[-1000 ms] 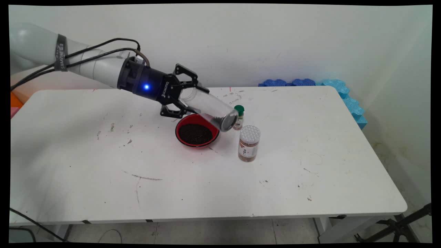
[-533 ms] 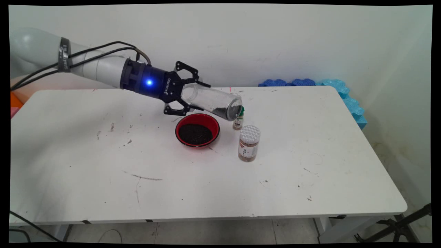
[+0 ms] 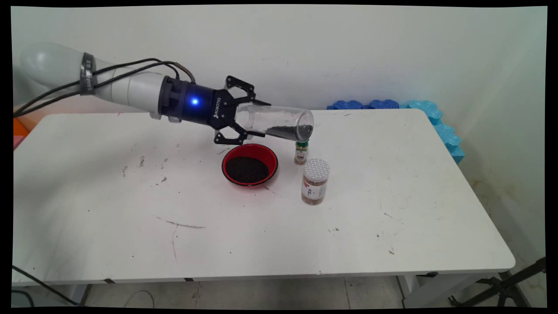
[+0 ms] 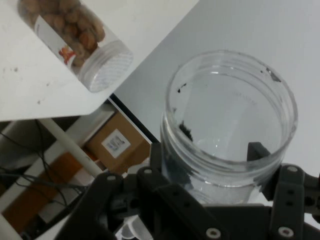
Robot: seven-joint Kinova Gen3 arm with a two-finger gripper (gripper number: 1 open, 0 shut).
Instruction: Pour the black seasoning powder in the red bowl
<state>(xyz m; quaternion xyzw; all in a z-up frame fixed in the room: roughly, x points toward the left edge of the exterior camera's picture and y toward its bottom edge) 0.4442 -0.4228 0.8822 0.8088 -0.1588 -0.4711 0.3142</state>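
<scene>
Black two-finger gripper (image 3: 253, 118) pinches clear plastic jar (image 3: 279, 124), lying near-horizontal w/ some dark grains inside, just above round red bowl (image 3: 250, 165) full of dark grains. Right of bowl: small green-capped spice bottle (image 3: 301, 152), then white-lidded jar of brown nuts (image 3: 314, 181).

I see my white Kinova arm (image 3: 109, 83) reaching in from nine o'clock, nearly level above the table, black cables along it. Its black two-finger gripper (image 3: 250, 120) points toward three o'clock, fingers (image 3: 244, 89) clamped on a clear plastic jar (image 3: 279, 124).
</scene>
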